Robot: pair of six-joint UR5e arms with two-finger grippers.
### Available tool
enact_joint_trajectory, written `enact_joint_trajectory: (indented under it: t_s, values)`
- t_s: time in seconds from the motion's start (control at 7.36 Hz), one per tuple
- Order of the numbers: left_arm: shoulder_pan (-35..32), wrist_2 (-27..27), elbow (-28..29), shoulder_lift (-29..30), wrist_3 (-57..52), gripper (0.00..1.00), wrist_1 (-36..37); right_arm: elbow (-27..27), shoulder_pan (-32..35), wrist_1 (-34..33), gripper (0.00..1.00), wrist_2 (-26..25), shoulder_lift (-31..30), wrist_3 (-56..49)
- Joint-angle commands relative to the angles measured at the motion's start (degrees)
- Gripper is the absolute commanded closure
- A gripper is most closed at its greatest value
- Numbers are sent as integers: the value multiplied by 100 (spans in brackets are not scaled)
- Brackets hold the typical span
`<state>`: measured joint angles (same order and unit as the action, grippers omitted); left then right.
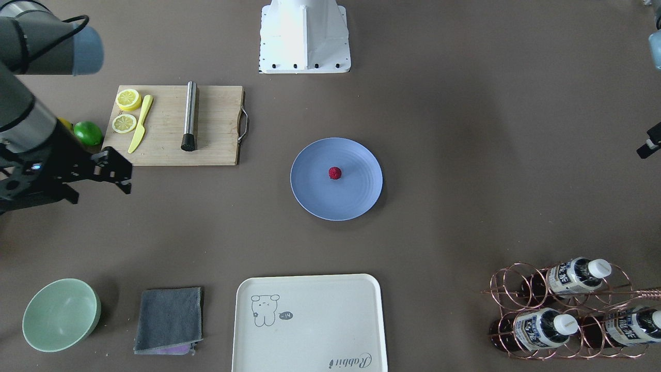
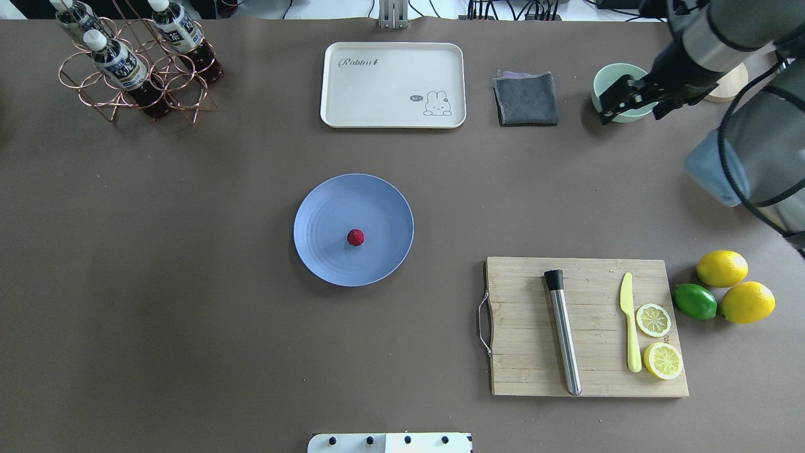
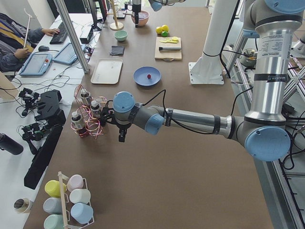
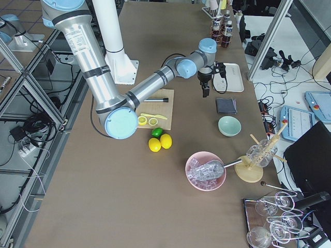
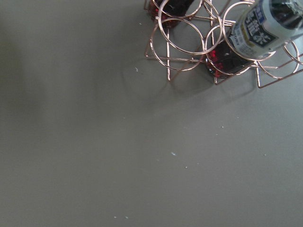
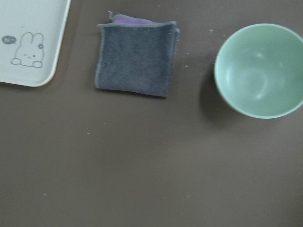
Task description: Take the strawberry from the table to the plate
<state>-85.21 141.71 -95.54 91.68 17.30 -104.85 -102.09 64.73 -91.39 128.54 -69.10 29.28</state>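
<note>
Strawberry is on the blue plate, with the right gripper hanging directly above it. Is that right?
Not quite. The strawberry does lie on the plate, but the right gripper is not above it. The overhead exterior view shows it off to the side, by the mint-green bowl, well clear of the plate.

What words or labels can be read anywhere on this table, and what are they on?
"Rabbit", in script, in one corner of the cream tray.
"hi~", as far as it can be made out, in a small speech bubble beside the tray's animal drawing.
Labels on the bottles: the print is too small to read.
</note>
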Motion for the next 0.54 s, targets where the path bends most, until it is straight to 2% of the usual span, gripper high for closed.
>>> enact_joint_trajectory:
  t_s: [0.0, 0.14, 0.27, 0.41]
  values:
    - [-582, -3, 0, 104, -1574, 3, 1208, 214, 1396, -954, 0, 294, -454, -2329]
    - [-776, 6, -35, 174, -1763, 3, 1752, 685, 1985, -1212, 0, 712, -429, -3113]
    - [-804, -38, -209, 305, -1896, 3, 2253, 1264, 2243, -1205, 0, 829, -385, -3800]
    - [-1030, -273, -141, 271, -2341, 3, 2319, 1470, 2342, -1205, 0, 787, -428, -3955]
